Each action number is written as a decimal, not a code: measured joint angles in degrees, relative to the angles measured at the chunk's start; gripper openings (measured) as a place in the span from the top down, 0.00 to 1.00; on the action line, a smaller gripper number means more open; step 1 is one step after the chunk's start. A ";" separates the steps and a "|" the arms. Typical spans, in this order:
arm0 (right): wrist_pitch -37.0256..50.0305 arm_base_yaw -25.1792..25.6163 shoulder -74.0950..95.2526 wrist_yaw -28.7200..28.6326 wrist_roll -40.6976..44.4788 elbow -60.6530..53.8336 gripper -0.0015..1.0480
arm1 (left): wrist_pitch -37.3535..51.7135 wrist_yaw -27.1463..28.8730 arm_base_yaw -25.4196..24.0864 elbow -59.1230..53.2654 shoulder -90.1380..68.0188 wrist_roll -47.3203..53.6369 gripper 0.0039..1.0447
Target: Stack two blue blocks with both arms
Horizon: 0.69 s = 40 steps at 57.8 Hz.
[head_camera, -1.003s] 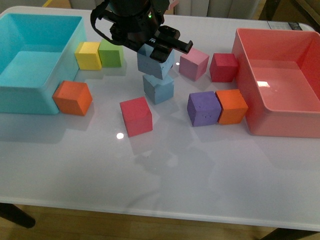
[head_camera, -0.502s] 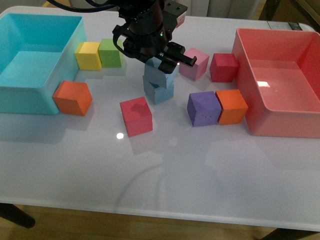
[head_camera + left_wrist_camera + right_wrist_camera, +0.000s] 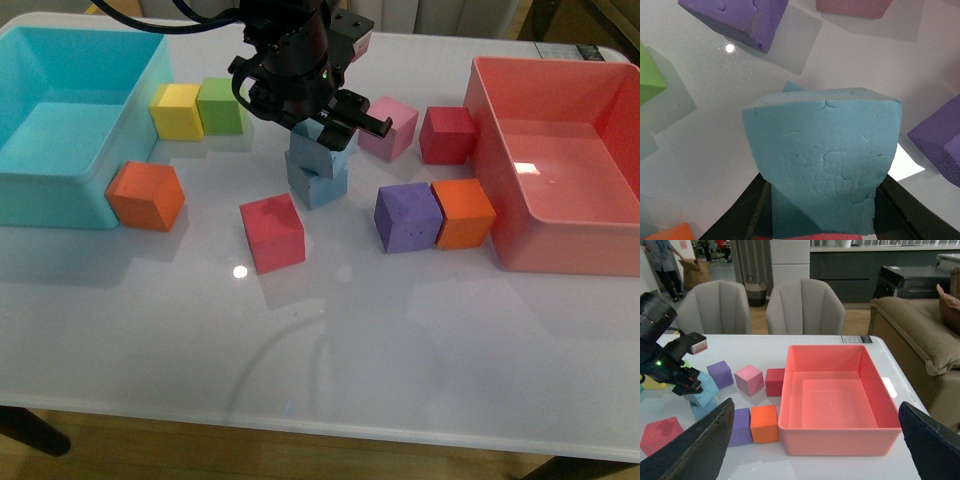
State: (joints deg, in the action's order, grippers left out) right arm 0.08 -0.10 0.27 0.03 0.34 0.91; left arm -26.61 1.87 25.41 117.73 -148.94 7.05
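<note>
My left gripper [image 3: 322,128] is shut on a light blue block [image 3: 326,146] and holds it down on a second blue block [image 3: 315,184] at mid-table, with the upper one twisted a little out of line. In the left wrist view the held blue block [image 3: 825,160] fills the middle between the black fingers [image 3: 740,215]. Only a corner of the lower block [image 3: 792,87] shows behind it. My right gripper [image 3: 815,450] is open and empty, high above the table's right side near the pink bin [image 3: 832,432]. It is out of the front view.
A red cube [image 3: 272,232] lies just in front of the stack. Purple [image 3: 407,216] and orange [image 3: 463,212] cubes sit to its right; pink [image 3: 388,127] and dark red [image 3: 447,134] cubes sit behind them. The turquoise bin [image 3: 60,195], with orange [image 3: 146,195], yellow [image 3: 176,110] and green [image 3: 221,105] cubes, is at the left.
One second ago the held blue block hung tilted above the lower one. The left gripper has since lowered it onto that block, and it has barely moved in the last half second.
</note>
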 joint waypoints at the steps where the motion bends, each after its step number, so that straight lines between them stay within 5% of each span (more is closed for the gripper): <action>1: 0.00 0.00 0.00 0.00 0.00 0.00 0.09 | 0.00 0.02 -0.02 0.00 0.00 0.00 0.61; 8: 0.00 0.00 0.00 0.00 0.00 0.00 0.09 | 0.02 0.07 -0.07 0.00 0.00 -0.13 0.57; 26: 0.00 0.00 0.00 0.00 0.00 0.00 0.09 | 0.37 -0.48 -0.28 -0.66 0.00 -0.42 0.09; 40: 0.00 0.00 0.00 0.00 0.00 0.00 0.09 | 1.20 -1.55 -0.28 -2.99 0.81 -0.90 0.08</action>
State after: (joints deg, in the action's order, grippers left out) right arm 0.08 -0.10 0.27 0.03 0.34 0.91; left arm -25.41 0.32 25.12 114.74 -148.14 6.15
